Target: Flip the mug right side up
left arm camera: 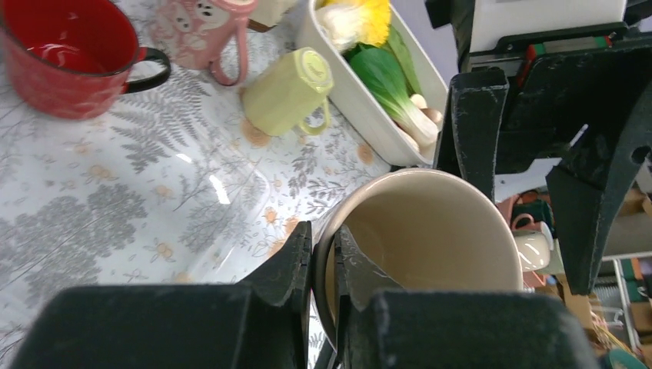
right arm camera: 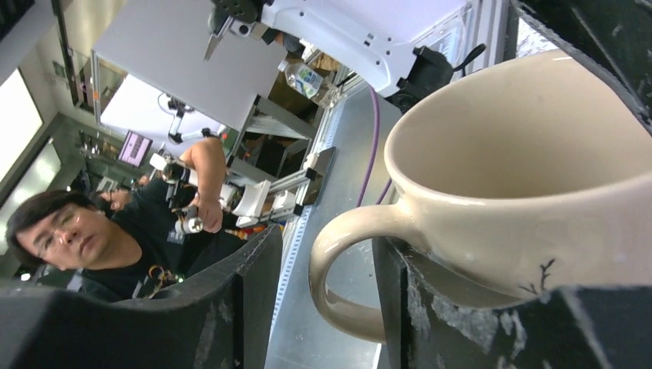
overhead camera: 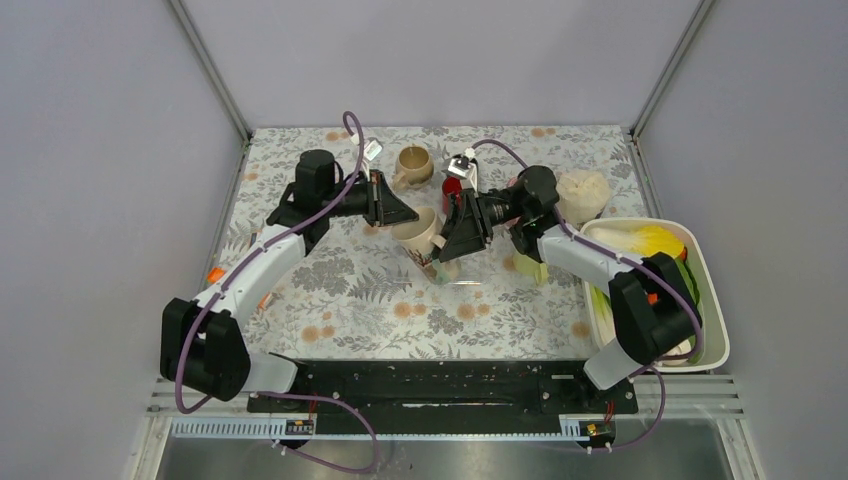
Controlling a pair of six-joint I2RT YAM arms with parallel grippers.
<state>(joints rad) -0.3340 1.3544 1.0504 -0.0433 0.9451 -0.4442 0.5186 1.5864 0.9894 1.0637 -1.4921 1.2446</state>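
Left wrist view: left gripper (left arm camera: 323,261) clenched on the mug (left arm camera: 430,231) rim, mug tilted, seemingly airborne, below the white tray (left arm camera: 361,115) in view; right gripper (right arm camera: 327,238) spread loosely astride the handle (right arm camera: 338,307). A one-sided rim pinch could let it swing or slip
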